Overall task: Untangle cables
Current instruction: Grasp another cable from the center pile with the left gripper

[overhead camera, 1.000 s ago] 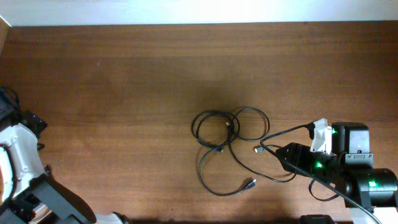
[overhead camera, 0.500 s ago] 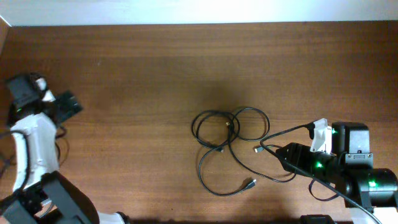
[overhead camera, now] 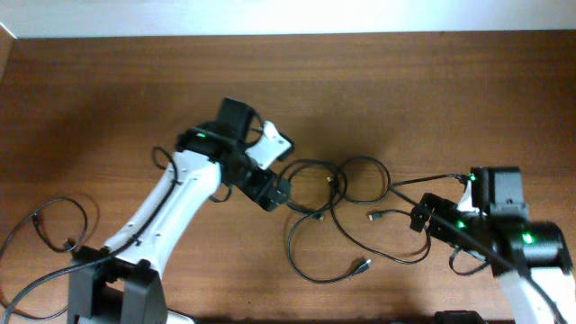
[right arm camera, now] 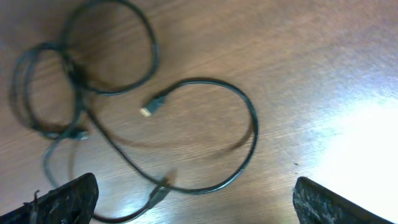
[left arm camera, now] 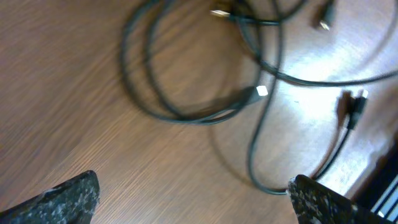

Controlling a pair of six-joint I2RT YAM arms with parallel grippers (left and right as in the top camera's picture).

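cables (overhead camera: 335, 184) off tbl (overhead camera: 135, 90) edges; L claw (overhead camera: 273, 192) beside (agape)

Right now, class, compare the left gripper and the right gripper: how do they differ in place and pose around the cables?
The left gripper sits at the left edge of the cables, by the doubled loops; the right gripper sits at their right edge, by the wide single loop. The left arm stretches far over the table; the right arm is folded near the edge. Both grippers are open and empty.

Thin black cables (overhead camera: 334, 200) lie tangled in loose loops.
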